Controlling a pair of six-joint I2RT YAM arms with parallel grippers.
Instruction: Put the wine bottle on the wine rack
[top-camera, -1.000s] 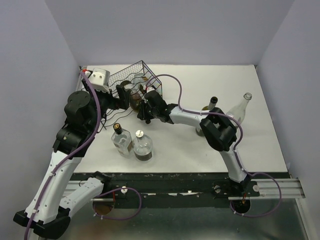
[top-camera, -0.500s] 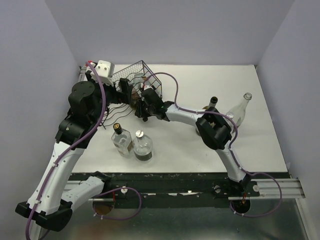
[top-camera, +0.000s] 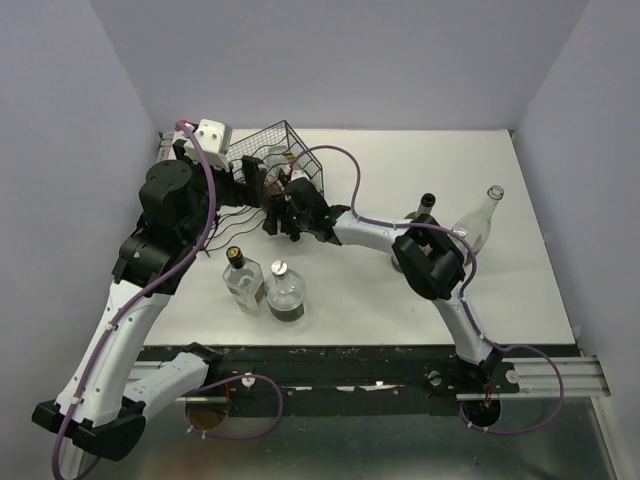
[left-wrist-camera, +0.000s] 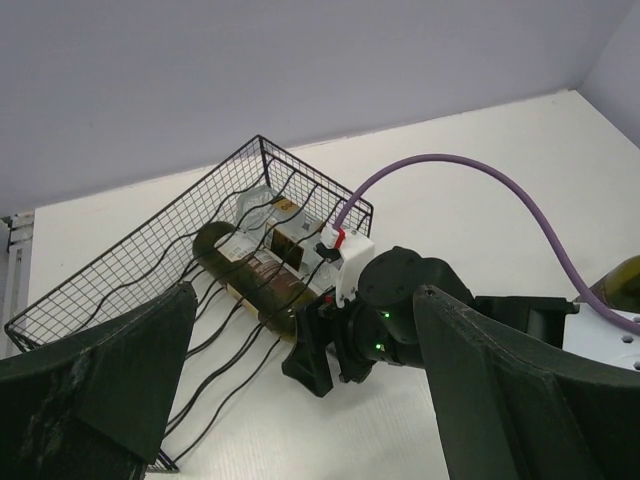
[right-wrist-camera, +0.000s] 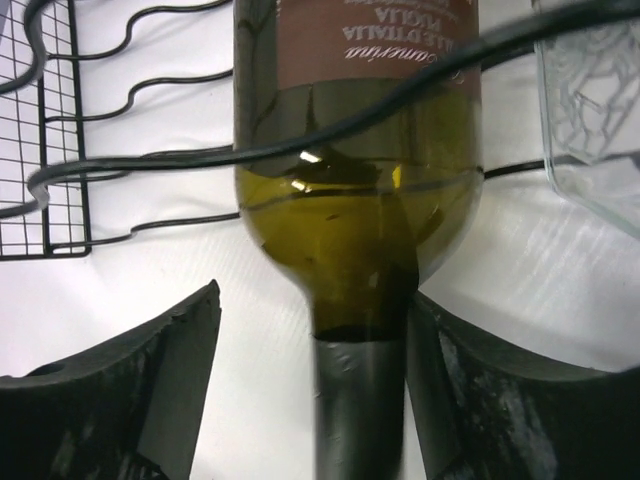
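The wine bottle, olive green with a brown label, lies on its side in the black wire wine rack, under the wavy wires, with its grey-capped neck pointing out. My right gripper is open around that neck. Its left finger stands clear of the glass and its right finger lies close against it. The left wrist view shows the bottle in the rack with the right gripper at its neck end. My left gripper hangs open and empty above the rack's near side.
A clear glass bottle lies in the rack beside the wine bottle. Two squat clear bottles stand near the front. A dark bottle and a tall clear bottle stand to the right, near the right arm.
My right gripper was shut on the bottle's neck and now stands open. The left arm has barely moved.
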